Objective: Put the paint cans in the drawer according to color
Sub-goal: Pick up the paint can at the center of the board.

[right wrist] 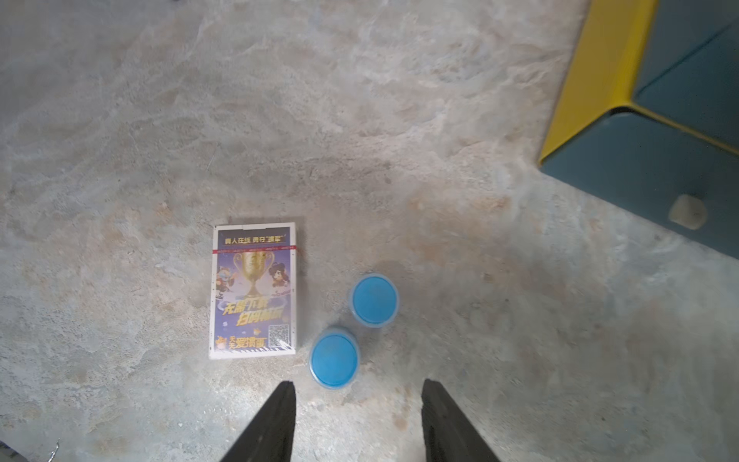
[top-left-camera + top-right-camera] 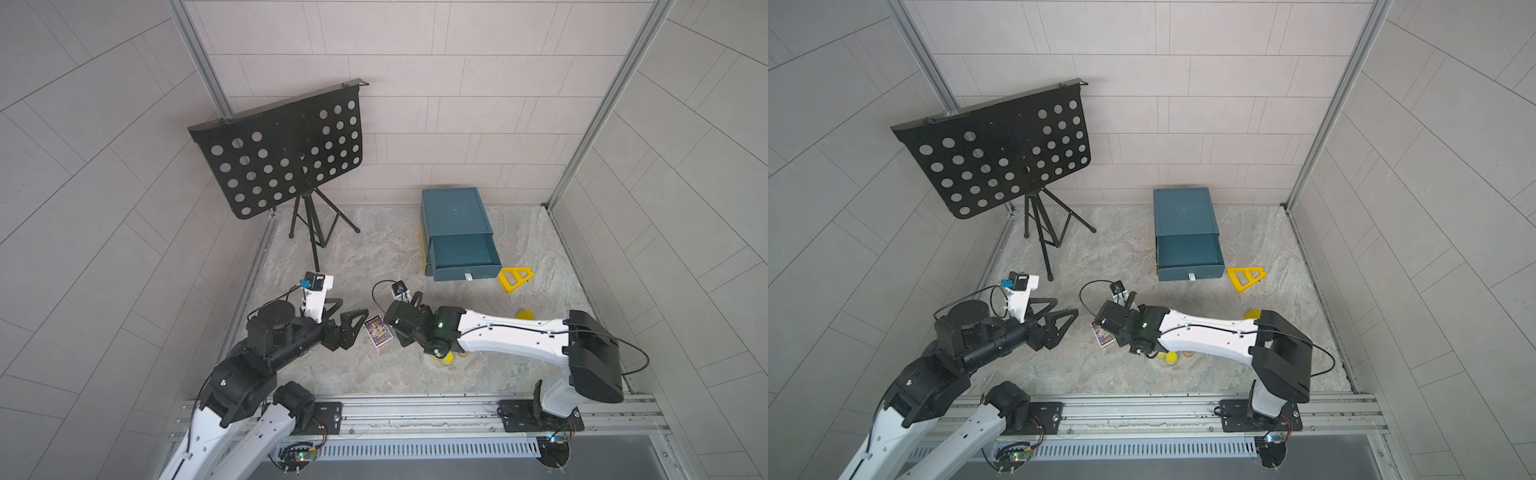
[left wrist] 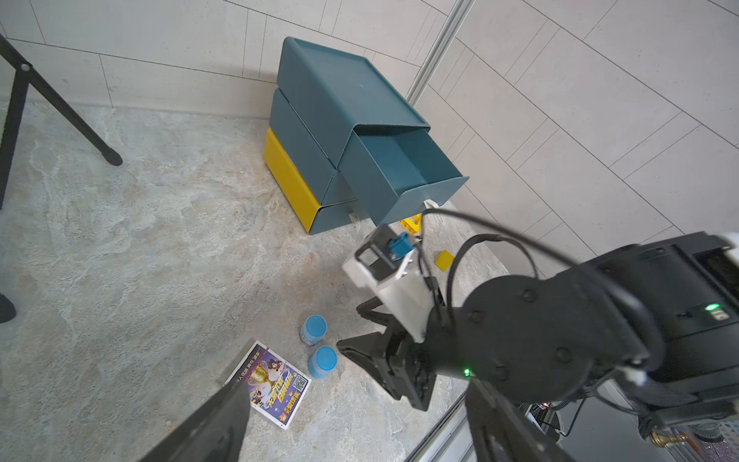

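Two blue cans (image 1: 334, 356) (image 3: 322, 362) show in wrist views only.

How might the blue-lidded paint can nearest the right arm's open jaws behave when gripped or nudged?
Small blue can: probably light, easy to lift. Round wall: may slip or twist. Upright, beside its twin: a nudge would likely slide it, perhaps bumping that.

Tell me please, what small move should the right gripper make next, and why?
Probably move the right gripper slightly forward and down over the nearer blue jar. Its jaws are open and empty, and the jar stands upright just ahead of them, close beside the card but apart from it. The top drawer is already pulled out and looks empty, so it can take the jar.
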Robot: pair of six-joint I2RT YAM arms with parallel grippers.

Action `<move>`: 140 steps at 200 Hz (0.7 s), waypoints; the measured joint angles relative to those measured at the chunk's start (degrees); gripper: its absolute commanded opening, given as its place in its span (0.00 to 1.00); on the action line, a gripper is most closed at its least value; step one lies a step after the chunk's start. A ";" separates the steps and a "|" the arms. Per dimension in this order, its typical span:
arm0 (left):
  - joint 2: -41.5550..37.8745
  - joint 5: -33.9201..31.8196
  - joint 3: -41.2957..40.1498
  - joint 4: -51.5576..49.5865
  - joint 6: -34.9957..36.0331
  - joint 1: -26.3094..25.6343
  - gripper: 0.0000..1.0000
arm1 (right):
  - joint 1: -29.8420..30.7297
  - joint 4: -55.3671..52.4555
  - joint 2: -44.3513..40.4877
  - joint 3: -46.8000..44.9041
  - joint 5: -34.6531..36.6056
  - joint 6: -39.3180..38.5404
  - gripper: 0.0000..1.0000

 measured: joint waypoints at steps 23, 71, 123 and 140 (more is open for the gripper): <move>-0.20 0.00 0.00 -0.04 0.00 0.00 0.92 | -0.74 -1.62 4.00 2.91 -1.14 -1.03 0.58; -0.20 0.00 0.00 -0.17 0.00 0.00 0.92 | -5.62 -3.54 9.68 6.97 -4.59 -1.42 0.55; -0.92 -0.02 0.00 -0.17 -0.02 0.00 0.92 | -8.11 -4.63 14.03 9.60 -7.32 -1.44 0.53; -0.94 -0.04 0.00 -0.17 -0.02 0.00 0.92 | -8.48 -4.72 15.06 9.57 -8.13 -1.49 0.50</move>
